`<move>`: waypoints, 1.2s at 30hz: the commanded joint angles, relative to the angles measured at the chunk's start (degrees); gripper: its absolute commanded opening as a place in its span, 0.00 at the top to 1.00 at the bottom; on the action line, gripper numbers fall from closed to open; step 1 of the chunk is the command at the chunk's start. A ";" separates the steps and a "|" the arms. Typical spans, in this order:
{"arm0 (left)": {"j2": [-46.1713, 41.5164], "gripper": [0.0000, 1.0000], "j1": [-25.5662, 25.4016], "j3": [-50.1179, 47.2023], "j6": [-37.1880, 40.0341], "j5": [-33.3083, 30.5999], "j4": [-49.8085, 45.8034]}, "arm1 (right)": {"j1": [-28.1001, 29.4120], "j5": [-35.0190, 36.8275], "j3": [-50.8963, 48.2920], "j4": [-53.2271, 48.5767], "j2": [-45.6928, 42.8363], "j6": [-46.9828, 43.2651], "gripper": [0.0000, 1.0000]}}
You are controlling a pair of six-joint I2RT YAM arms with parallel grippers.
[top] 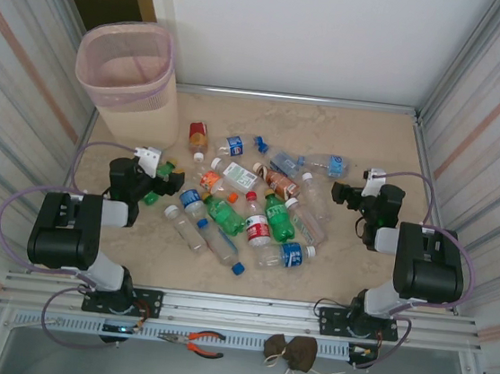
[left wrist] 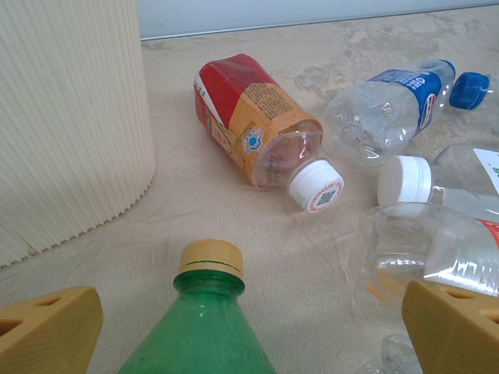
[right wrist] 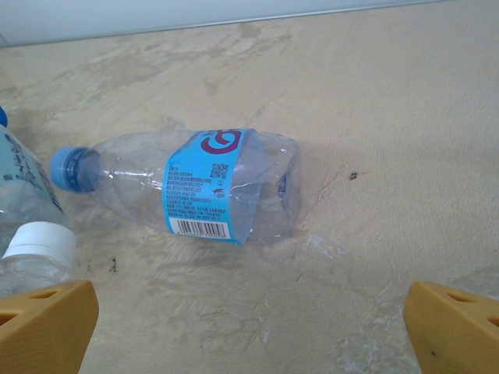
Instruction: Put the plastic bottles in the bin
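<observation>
Yellow-tipped and released, the left claw [left wrist: 249, 331] has a green bottle [left wrist: 199, 343] between its spread fingers, the right claw [right wrist: 249, 327] gapes near a clear blue-labelled bottle [right wrist: 195, 187], the other plastic bottles [top: 247, 209] litter mid-table [top: 372, 147], the pink bin [top: 136, 115] at its far left corner

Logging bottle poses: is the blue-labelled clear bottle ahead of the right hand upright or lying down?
Lying down: the blue-labelled bottle rests lengthwise on the table.
</observation>
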 commanded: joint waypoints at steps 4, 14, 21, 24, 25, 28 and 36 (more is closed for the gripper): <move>-0.35 0.01 0.35 -0.17 1.02 1.20 1.43 | -0.64 -1.43 -0.55 1.35 0.12 -0.37 0.01; -1.40 0.01 0.29 -0.49 0.76 0.17 1.23 | -0.30 2.01 0.42 -4.53 -4.96 0.57 0.01; -8.39 0.01 0.14 2.37 -0.88 -4.81 -10.44 | 0.07 3.93 1.70 -11.31 -9.51 1.24 0.01; -11.38 0.01 -0.53 6.60 -0.97 -10.52 -22.47 | 0.91 6.27 3.44 -17.02 -11.75 1.02 0.01; -11.87 0.01 -0.82 7.55 -1.59 -13.02 -25.40 | 1.25 7.00 4.00 -18.57 -12.41 0.97 0.01; -13.20 0.03 -1.89 9.62 -3.36 -16.36 -32.75 | 2.32 8.49 7.11 -25.59 -14.39 2.05 0.01; -9.73 0.12 -3.30 25.67 -4.49 -17.05 -62.23 | 6.28 9.43 13.67 -40.34 -17.85 3.62 0.01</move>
